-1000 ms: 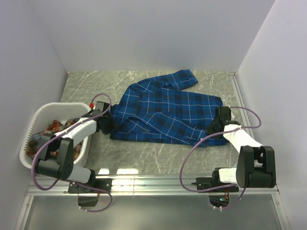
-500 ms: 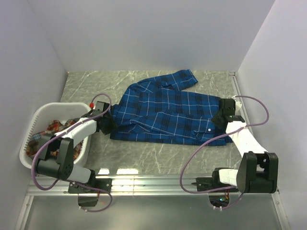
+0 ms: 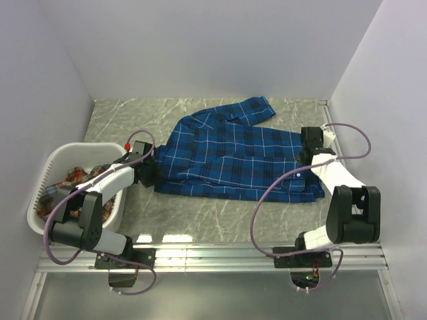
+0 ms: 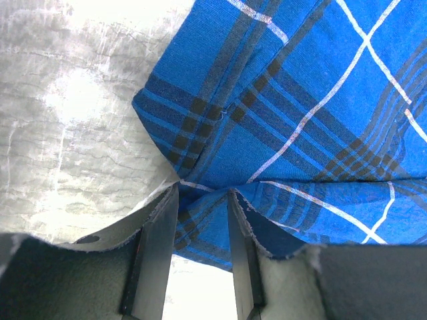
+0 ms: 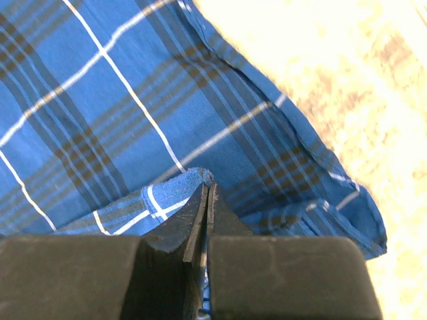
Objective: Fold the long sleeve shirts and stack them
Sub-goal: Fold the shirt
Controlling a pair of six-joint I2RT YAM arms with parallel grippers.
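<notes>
Touching the blue plaid shirt (image 3: 233, 157), lying spread over the middle of the tabletop (image 3: 213, 213), at both side edges: with cloth lying loose between the partly parted fingers of the left gripper (image 4: 203, 193), and pinching a thin raised fold between the tightly closed fingers of the right gripper (image 5: 207, 187). Hiding the cloth beneath both gripper bodies in the overhead view, and cutting off most of the shirt in both wrist views. Showing only in part, crumpled inside the white laundry basket (image 3: 47, 173) at the left and partly covered by the left arm: the red-orange plaid shirt (image 3: 73, 180).
</notes>
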